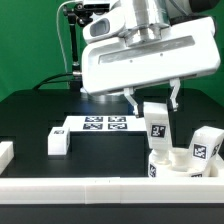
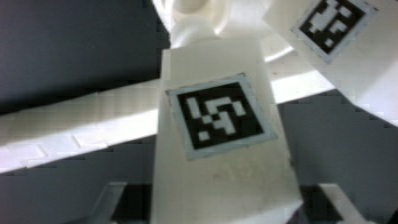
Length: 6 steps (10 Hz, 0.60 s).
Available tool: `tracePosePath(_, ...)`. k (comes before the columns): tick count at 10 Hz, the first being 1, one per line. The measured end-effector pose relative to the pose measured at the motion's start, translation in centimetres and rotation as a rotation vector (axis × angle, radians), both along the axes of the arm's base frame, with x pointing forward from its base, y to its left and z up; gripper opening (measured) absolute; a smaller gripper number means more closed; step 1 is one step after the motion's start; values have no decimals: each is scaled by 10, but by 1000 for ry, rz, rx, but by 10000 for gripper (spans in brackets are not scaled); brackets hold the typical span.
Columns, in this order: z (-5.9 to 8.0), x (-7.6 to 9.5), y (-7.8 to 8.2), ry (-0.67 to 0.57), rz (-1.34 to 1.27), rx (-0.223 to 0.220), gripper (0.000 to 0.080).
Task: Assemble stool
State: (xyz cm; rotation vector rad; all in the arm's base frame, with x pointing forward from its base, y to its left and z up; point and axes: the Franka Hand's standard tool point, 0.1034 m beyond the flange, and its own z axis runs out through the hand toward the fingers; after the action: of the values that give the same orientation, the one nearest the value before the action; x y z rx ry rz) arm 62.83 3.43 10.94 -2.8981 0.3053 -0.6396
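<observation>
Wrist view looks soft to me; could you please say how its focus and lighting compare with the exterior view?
Wrist view: the leg is very close and blurred, with the edges of its tag smeared, though nothing is lost to glare. Exterior view: sharper and evenly lit, and the white seat stands out clearly against the black table.

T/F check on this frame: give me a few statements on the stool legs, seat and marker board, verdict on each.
1. The white blocky tagged leg stands upright between the fingers. True.
2. The thin flat white marker board lies on the exterior view's right of the white round disc seat. False: it lies on the seat's left.
3. A second white blocky leg lies by the marker board's left end in the exterior view. True.
4. Nothing stands on the exterior view's right of the seat. False: a third tagged white leg is there.
</observation>
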Motion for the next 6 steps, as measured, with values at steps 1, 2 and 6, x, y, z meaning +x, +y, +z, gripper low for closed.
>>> tracePosePath(1,-2,-2,-1,2,-1,-2,327)
tracePosePath(2,-3,-2,-1,4,-1,-2,327)
tracePosePath(6,-2,-4,3,4,-4,1,327)
